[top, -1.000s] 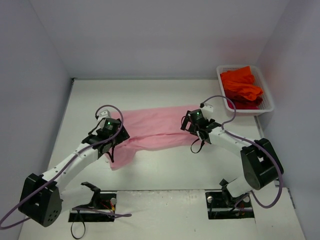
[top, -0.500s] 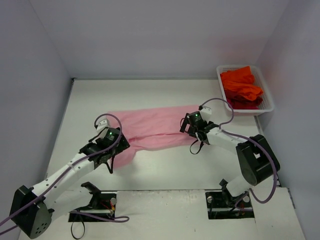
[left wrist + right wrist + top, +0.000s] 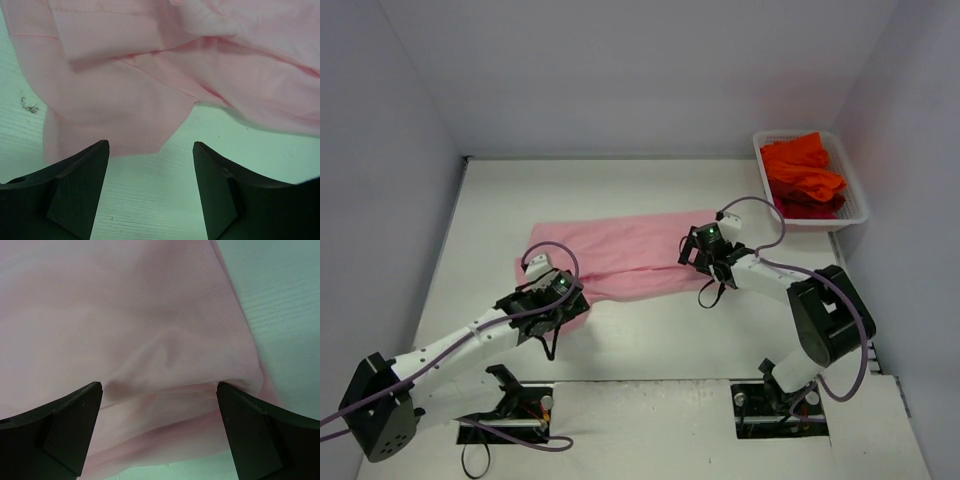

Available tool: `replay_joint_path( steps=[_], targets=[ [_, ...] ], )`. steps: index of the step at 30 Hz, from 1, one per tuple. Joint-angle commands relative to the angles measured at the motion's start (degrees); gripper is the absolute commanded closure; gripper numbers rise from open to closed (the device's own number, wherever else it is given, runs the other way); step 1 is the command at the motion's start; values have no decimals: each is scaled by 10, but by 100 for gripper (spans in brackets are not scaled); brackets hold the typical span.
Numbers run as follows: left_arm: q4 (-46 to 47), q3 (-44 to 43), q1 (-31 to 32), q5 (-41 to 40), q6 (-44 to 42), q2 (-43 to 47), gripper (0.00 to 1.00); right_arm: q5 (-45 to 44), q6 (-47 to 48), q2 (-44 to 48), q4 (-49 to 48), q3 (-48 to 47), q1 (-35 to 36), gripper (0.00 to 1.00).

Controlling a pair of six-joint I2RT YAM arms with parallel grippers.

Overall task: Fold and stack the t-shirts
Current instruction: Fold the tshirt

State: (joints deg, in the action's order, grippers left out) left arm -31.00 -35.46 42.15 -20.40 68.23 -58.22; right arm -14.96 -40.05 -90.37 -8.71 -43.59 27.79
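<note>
The pink t-shirt (image 3: 620, 250) lies spread across the middle of the table, partly folded lengthwise. My left gripper (image 3: 552, 300) is open and empty over the shirt's near left corner; in the left wrist view that corner (image 3: 115, 120) lies just beyond my fingertips, and my gripper (image 3: 150, 155) hovers over bare table. My right gripper (image 3: 705, 252) is open over the shirt's right end; the right wrist view shows its folded cloth (image 3: 160, 370) between my spread jaws (image 3: 159, 395). The orange-red t-shirts (image 3: 804, 170) lie bunched in the basket.
The white mesh basket (image 3: 855, 200) stands at the back right corner. White walls close in the table at the left, back and right. Purple cables loop over both arms.
My left gripper has drawn back toward the near edge, off the shirt's left end. The shirt's left corner now lies flatter. My right gripper has barely moved.
</note>
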Motion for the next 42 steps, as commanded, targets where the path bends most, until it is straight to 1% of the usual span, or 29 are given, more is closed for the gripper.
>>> replay_joint_path(
  steps=[1, 5, 15, 24, 28, 42],
  targets=[
    [-29, 2, 23, -33, 50, 11, 36, -4, -4, -4, -25, -17, 2, 4],
    [-75, 2, 39, -52, 71, 33, 36, -2, -6, -9, -30, -16, 1, 4],
    [-97, 22, 52, -55, 106, 50, 36, -1, -3, 6, -40, -1, 2, 5],
    [-75, 25, 52, -66, 111, 26, 36, -1, 1, 34, -40, 18, -5, 4],
    [-64, 17, 51, -70, 106, 0, 36, -1, 2, 50, -39, 24, -6, 4],
    [-1, 24, 50, -57, 96, -53, 36, 3, 2, 78, -28, 25, -8, 4]
  ],
)
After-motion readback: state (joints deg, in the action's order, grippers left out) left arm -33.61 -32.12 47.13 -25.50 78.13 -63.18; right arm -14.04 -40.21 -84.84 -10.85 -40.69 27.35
